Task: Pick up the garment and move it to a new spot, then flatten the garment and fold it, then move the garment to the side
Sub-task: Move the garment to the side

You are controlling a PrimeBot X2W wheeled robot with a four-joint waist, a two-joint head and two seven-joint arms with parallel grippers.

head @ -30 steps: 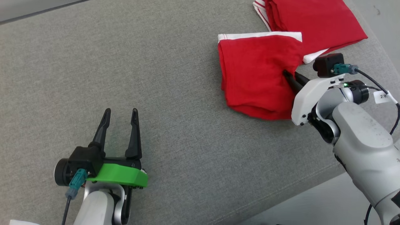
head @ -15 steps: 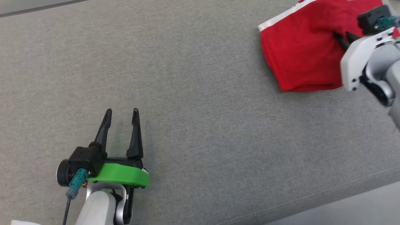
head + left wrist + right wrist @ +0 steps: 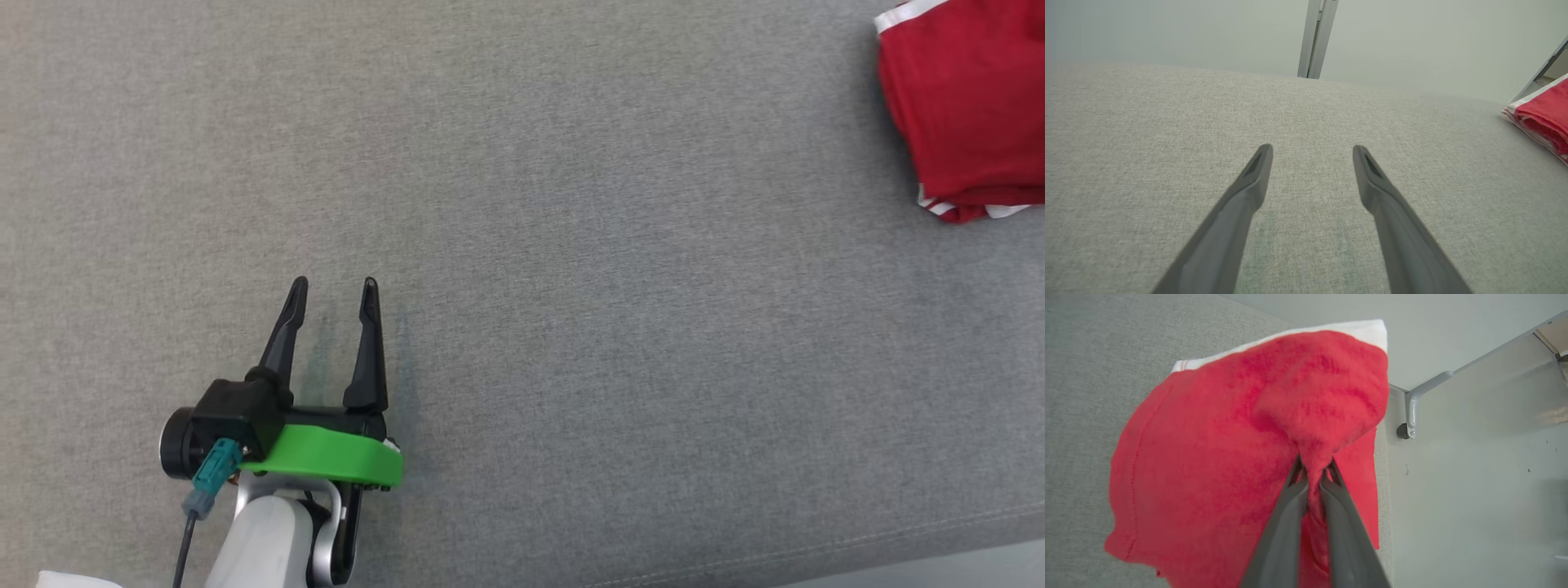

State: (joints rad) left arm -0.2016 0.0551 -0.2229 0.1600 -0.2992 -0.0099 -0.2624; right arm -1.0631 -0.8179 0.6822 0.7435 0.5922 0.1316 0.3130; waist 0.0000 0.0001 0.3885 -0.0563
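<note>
1. Where the head view looks down on the grey upholstered surface (image 3: pixel 571 245), the red garment (image 3: pixel 971 106) lies at the upper right corner, cut by the frame edge. It is well apart from the left gripper (image 3: pixel 335 282) at the lower left.
2. The right wrist view gives the grip itself. The right gripper (image 3: pixel 1314 461) has its two fingers pressed together on a bunched ridge of the garment (image 3: pixel 1208 465), which rises to a peak at the tips.
3. That view also has the surface's edge just beside the cloth, with pale floor (image 3: pixel 1474 498) and a metal bracket (image 3: pixel 1410 412) past it.
4. In the left wrist view the left gripper (image 3: pixel 1312 149) has its jaws spread with nothing between them. The garment (image 3: pixel 1545 118) sits at the right edge as stacked red and white layers.
5. In the head view the visible cloth runs from top to bottom, with a white band at its upper end and white trim at its lower corner. Its full long axis cannot be told.
6. Count: two grippers with two fingers each, and one red mass of cloth. Whether its layers are a single garment cannot be told.
</note>
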